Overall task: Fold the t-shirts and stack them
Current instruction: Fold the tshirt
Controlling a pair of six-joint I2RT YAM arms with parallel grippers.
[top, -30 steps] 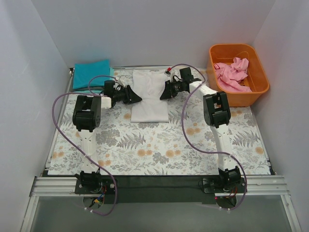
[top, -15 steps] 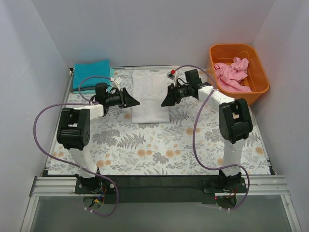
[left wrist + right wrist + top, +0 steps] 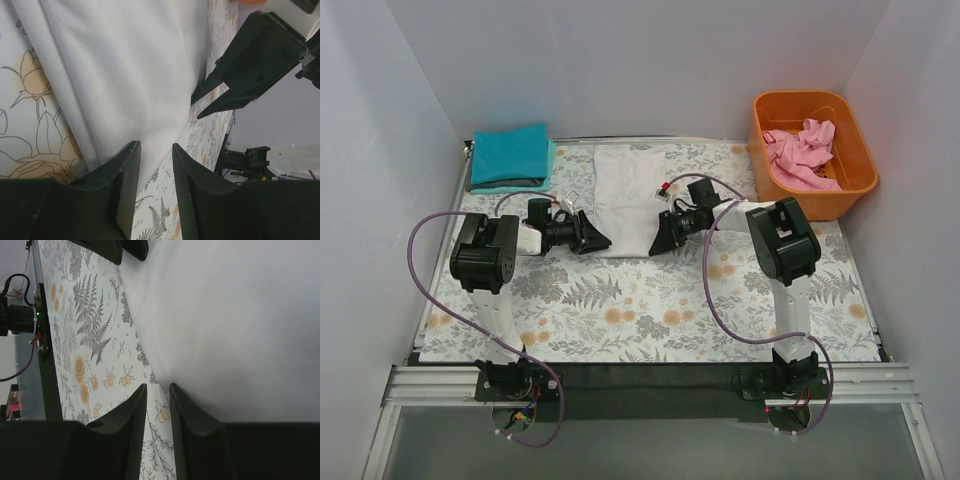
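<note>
Top view: long folded white cloth t-shirt lies flat at mid-table on the floral fern-print table cover. Left gripper is low at its near-left corner. Right gripper is low at the near-right corner, and the tips point at each other. Folded teal cloth t-shirt sits at the far-left corner. Crumpled pink cloth t-shirt sits inside the orange plastic tub, far right.

Left wrist: fingers are set narrow. The white shirt's corner runs down into the slot; can't tell if it's actually pinched. The right gripper's tips face in from across the hem.

Right wrist: fingers are also narrow. The shirt edge meets the tips and table print shows through the gap. Pinch not confirmable.
</note>
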